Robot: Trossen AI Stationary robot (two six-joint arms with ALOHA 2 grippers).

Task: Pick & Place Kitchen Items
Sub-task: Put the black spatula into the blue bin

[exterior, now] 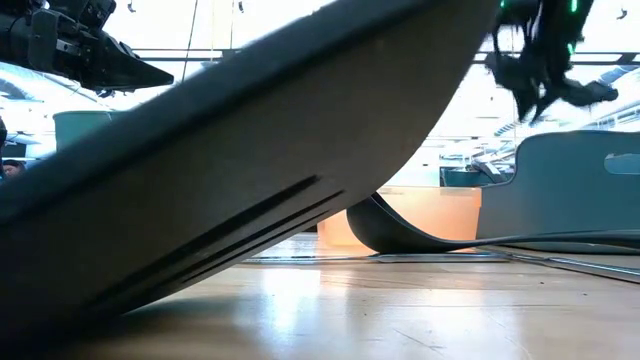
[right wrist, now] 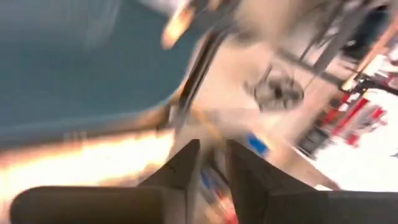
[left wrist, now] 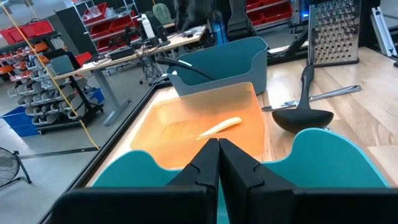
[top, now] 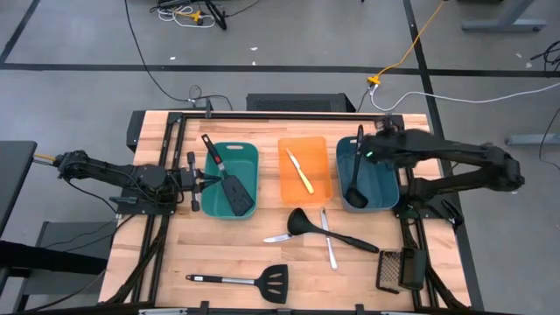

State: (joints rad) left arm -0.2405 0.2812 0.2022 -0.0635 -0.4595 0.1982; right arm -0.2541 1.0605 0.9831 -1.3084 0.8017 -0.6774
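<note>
The left gripper hovers at the left edge of the left teal plastic tub, its dark fingers pressed together on nothing. In that tub lies a black slotted spatula. Nearer the front edge of the wooden table rests a second black slotted spatula with a steel handle. The orange tray in the middle holds a slim yellow knife. In front of it lie a black ladle and two silver knives. A black ladle sits in the right teal tub; the right gripper hangs above its handle end, jaws slightly parted, though whether they touch it is unclear.
</note>
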